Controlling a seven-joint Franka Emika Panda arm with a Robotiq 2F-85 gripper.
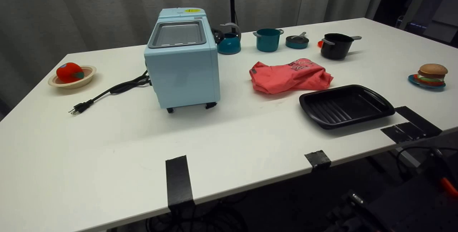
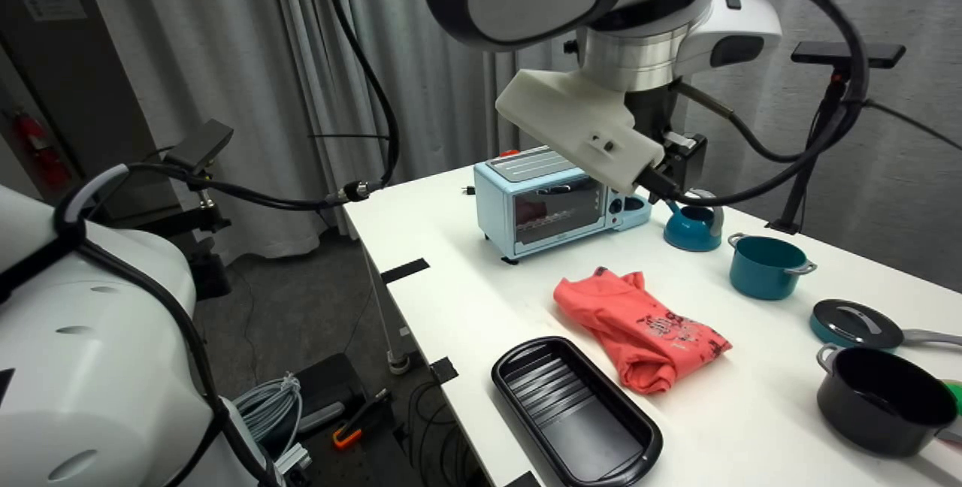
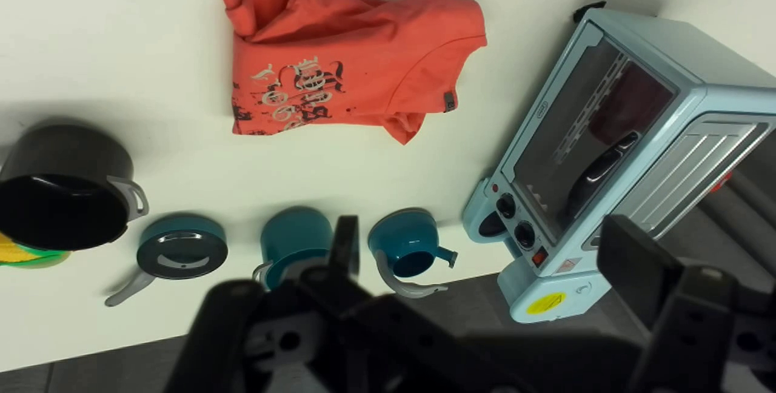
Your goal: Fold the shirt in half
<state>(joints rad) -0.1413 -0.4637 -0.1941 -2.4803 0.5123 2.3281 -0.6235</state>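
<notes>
The coral-red shirt (image 1: 286, 77) lies bunched and partly folded on the white table. It also shows in an exterior view (image 2: 631, 322), with a dark and pale print near one end. In the wrist view the shirt (image 3: 364, 59) lies at the top middle, with its collar end pointing right and a rolled, raised part at its left end. My gripper (image 3: 485, 253) is open, its two black fingers wide apart with nothing between them. In an exterior view the gripper (image 2: 673, 175) hangs well above the table, apart from the shirt; its fingertips are hard to make out there.
A light blue toaster oven (image 1: 182, 71) stands beside the shirt. A black baking pan (image 1: 347, 106) lies close to it. A teal kettle (image 2: 693, 228), teal pot (image 2: 763, 269), lidded pan (image 2: 855, 324) and black pot (image 2: 879, 404) stand behind. A toy burger (image 1: 431, 74) sits farther off.
</notes>
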